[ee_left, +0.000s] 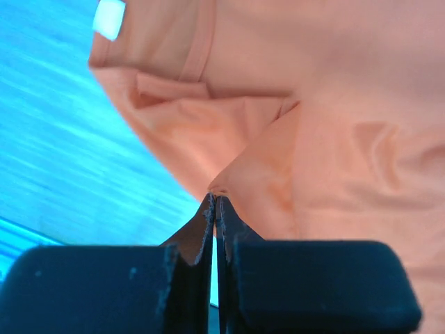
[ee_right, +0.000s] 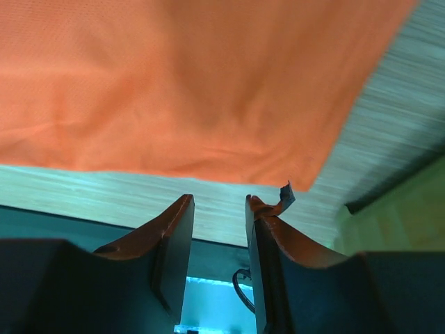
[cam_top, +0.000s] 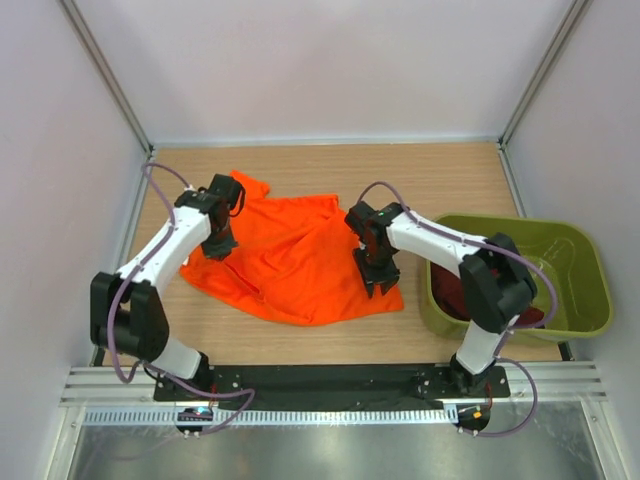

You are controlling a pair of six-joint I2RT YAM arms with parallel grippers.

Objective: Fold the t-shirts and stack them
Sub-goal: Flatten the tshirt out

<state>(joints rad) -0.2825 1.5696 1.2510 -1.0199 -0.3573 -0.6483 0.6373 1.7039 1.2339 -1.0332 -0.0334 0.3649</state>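
Note:
The bright orange t-shirt (cam_top: 290,255) lies rumpled and spread on the wooden table, between my two arms. My left gripper (cam_top: 221,246) is at the shirt's left edge. In the left wrist view its jaws (ee_left: 214,198) are shut, pinching a raised fold of the orange shirt (ee_left: 327,139). My right gripper (cam_top: 377,281) is over the shirt's lower right corner. In the right wrist view it (ee_right: 218,200) is open and empty, with the orange shirt's hem (ee_right: 195,90) just beyond the fingertips. The dark maroon t-shirt (cam_top: 455,296) lies bunched inside the tub, partly hidden by my right arm.
The olive-green plastic tub (cam_top: 590,270) stands at the table's right edge, close to my right arm. White walls enclose the table on the left, back and right. A metal rail runs along the near edge.

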